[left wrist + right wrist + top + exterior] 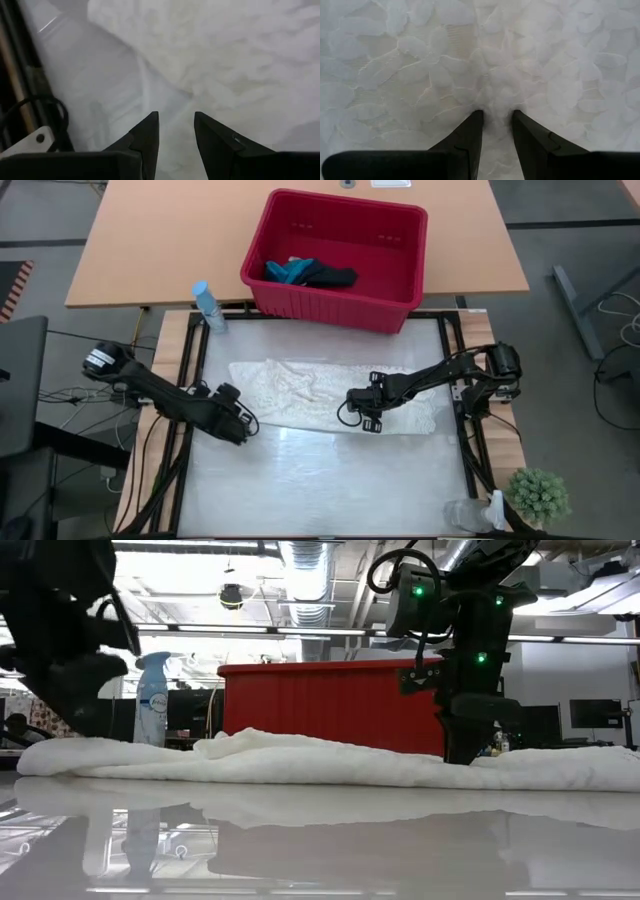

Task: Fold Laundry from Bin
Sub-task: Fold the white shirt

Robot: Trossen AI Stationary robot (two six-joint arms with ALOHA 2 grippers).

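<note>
The large white lacy cloth (330, 395) lies spread across the middle of the high view on the glossy white table (320, 490), rumpled, stretching from left of centre to the right. The right gripper (360, 415) is down on the cloth, in from its lower edge, right of centre; in its wrist view the two dark fingers (470, 135) press into the lace with a small bunch of fabric pinched between them — jaws clamped on the cloth. The left gripper (240, 425) sits at the cloth's lower left corner, its fingers (147, 132) a little apart over the table just beside the fabric edge, holding nothing. The red bin (400, 275) stands at upper centre, holding the teal cloth (290, 270) and the dark cloth (330, 277). A blue spray bottle (207, 305) stands just left of the bin.
</note>
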